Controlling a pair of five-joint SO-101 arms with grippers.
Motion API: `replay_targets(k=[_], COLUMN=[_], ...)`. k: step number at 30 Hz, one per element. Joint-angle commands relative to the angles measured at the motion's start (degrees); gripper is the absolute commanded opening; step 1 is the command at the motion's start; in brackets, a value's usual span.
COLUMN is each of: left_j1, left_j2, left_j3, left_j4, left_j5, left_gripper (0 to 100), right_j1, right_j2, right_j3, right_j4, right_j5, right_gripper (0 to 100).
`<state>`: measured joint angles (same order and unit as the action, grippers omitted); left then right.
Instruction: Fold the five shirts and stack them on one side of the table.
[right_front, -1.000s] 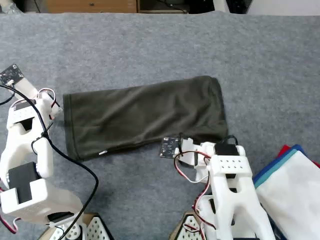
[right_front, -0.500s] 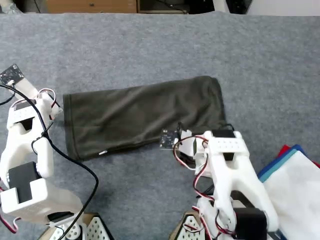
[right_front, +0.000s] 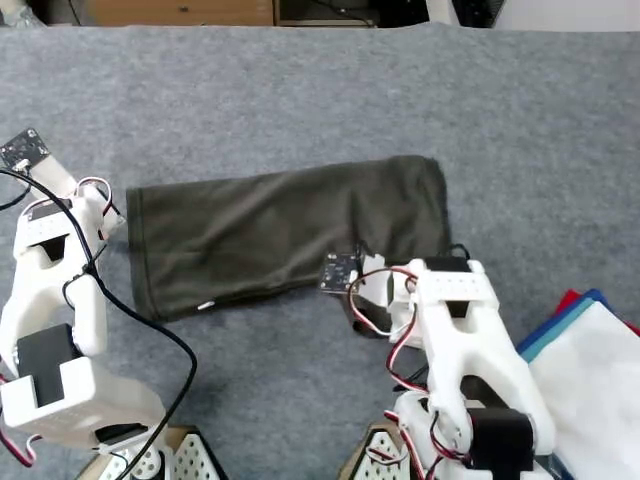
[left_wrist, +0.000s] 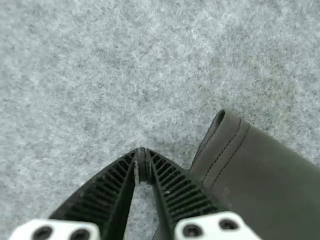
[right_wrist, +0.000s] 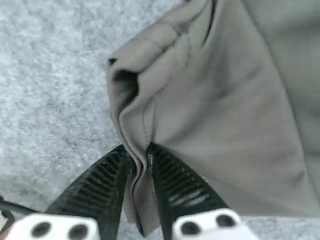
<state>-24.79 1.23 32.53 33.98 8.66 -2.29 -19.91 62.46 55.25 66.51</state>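
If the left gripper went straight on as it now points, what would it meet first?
Probably the bare grey table cover; the dark shirt lies just beside that line, though depth is unclear.

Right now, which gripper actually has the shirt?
The right gripper: it pinches a fold of the dark shirt. The left gripper is shut on nothing, beside the shirt's corner.

Soft, even light falls from above on the grey surface (right_front: 300, 90), with no glare on it. The white right arm (right_front: 465, 320) casts a short, faint shadow beside itself. The dark shirt (right_front: 290, 230) shows gentle shading along its creases, and a deep shadow inside its fold in the right wrist view. The black left hand (left_wrist: 141, 170) looks dim against the brightly lit surface.
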Motion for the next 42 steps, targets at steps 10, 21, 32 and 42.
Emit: replay_targets(k=[10,21,32,42], left_j1=[0.6,0.6,0.6,0.6], left_j2=[-0.4,-0.4,-0.4,-0.4], left_j3=[-2.5,-2.5,-2.5,-2.5], left_j4=[0.4,0.4,0.4,0.4], left_j5=[-0.4,-0.4,-0.5,-0.5], left_gripper=[2,2,2,2], right_j1=[0.1,-4.3,-10.3,-8.8], right_j2=[2.9,23.7,38.7,44.3], right_j3=[-30.9,-57.5,-75.7,-83.5], right_j4=[17.3,23.1,28.4,28.5], right_j5=[0.5,0.7,2.5,2.5], right_gripper=[0.5,0.5,0.5,26.6])
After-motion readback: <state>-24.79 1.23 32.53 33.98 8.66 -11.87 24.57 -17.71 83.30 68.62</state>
